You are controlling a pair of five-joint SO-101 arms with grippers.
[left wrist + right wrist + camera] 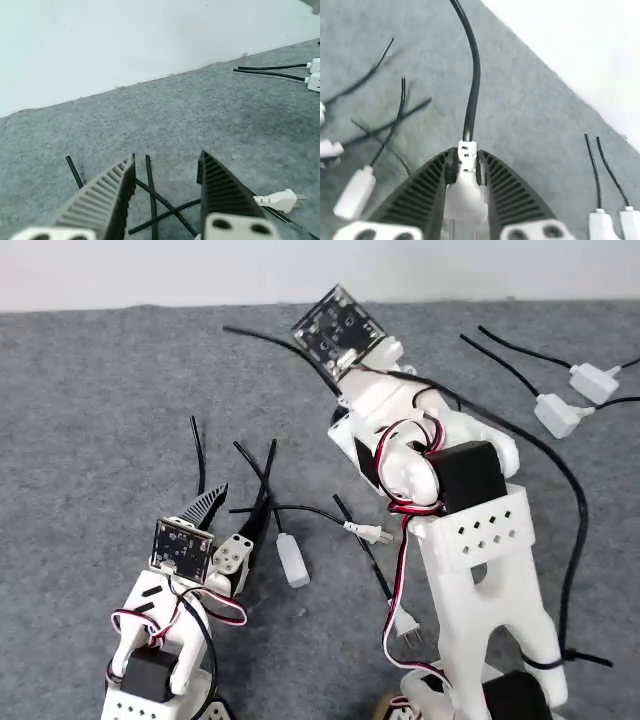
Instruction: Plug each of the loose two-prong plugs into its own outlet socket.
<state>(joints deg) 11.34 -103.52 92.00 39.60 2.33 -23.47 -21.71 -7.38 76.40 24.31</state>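
Both arms are white printed plastic with black servo blocks and looping red, white and black wires. The right arm (480, 570), at five o'clock in the high view, has a bracket dotted with holes; the left arm (138, 620), at seven o'clock, carries a square black circuit board (182, 545). The left gripper (167, 156) has ribbed black fingers (105, 200)

2 sockets (557, 415) side by side far right on table (100, 440); 3rd socket (291, 560) mid-table, 2 plugs (375, 533) right of it.

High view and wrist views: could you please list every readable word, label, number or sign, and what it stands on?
None can be read.
Marks on the left camera board and the right camera board are too small; the plug in the right gripper shows none.
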